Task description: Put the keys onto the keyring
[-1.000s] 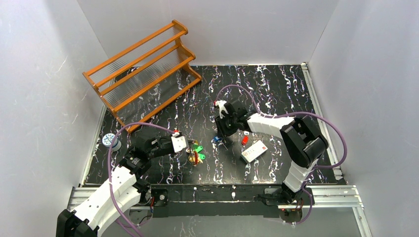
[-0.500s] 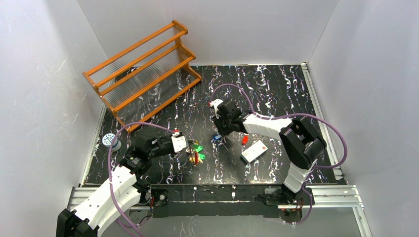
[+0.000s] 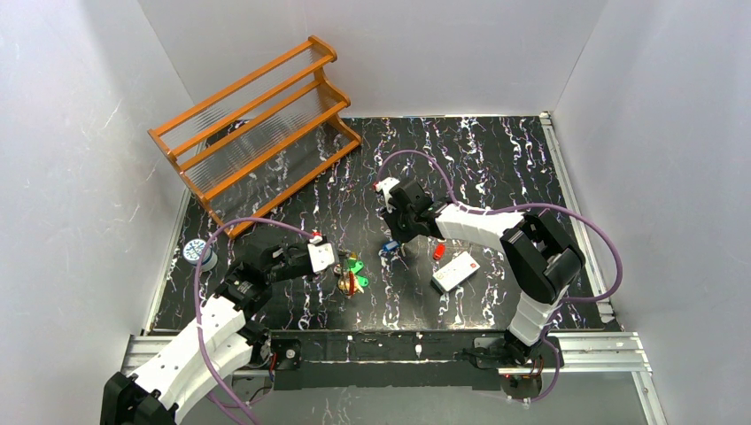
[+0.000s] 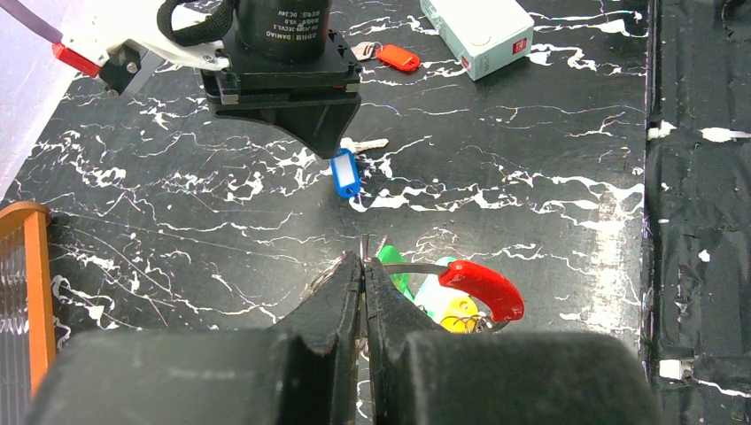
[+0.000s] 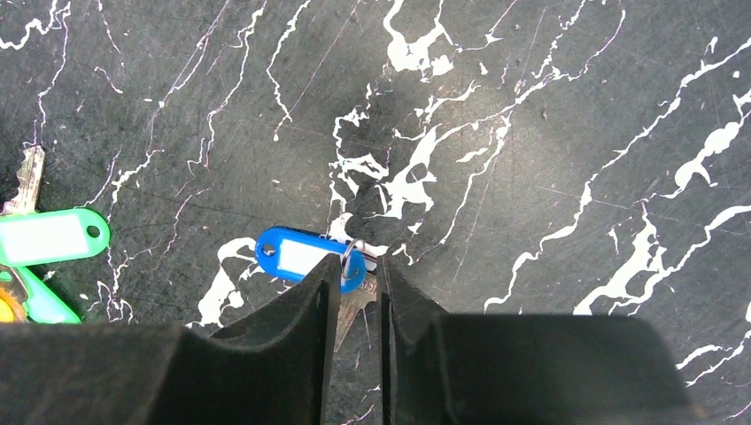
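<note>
Black marbled tabletop fills my screens, white walls all round. Left gripper first: fingers clenched tight, with the thin keyring wire pinched at the tips. Just ahead and to the right of those tips I've got a green key, a red key and a yellow key bunched together at the ring. Farther ahead of it, the right gripper points down at a slant over the blue key. Its fingers stand either side of that key's small metal loop and blade, with only a sliver of gap between them (whether the pads actually bite, I can't tell from here). The blue tag sticks out to the left of the fingertips, flat on the table. Beyond the right gripper, on the left wrist view, a second red key lies loose, with a white box near it. Orange rack sits well away, far off to the left gripper's left.
</note>
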`<state>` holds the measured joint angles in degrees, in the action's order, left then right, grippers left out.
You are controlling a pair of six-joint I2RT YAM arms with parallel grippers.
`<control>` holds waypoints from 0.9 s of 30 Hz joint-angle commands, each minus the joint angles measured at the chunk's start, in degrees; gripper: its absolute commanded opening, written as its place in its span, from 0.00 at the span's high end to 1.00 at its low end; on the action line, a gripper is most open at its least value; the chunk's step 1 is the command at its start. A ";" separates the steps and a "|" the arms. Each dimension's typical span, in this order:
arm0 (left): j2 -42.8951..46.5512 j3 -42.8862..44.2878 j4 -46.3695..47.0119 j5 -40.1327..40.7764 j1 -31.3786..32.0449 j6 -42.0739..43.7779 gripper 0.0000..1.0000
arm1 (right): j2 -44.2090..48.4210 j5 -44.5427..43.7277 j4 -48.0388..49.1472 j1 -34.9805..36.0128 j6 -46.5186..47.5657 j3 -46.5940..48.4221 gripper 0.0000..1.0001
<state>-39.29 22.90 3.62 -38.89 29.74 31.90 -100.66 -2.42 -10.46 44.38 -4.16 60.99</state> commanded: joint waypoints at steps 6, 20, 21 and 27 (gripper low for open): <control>-0.05 2.24 0.60 -1.75 0.16 -0.40 1.00 | -1.02 1.27 0.31 0.18 0.92 2.62 0.70; -0.17 2.19 0.60 -1.77 0.15 -0.52 1.00 | -0.92 -0.05 -0.18 0.18 0.82 2.20 0.92; -0.18 2.16 0.60 -1.73 0.15 -0.53 1.00 | -0.75 -0.21 -0.18 0.23 0.71 2.26 0.94; -0.08 2.15 0.60 -1.31 0.15 -0.63 1.00 | 0.75 -1.22 -0.54 0.18 0.71 2.67 0.99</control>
<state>-39.59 23.00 3.79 -39.05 29.74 31.86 -101.51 -2.28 -10.55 44.38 -3.81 61.36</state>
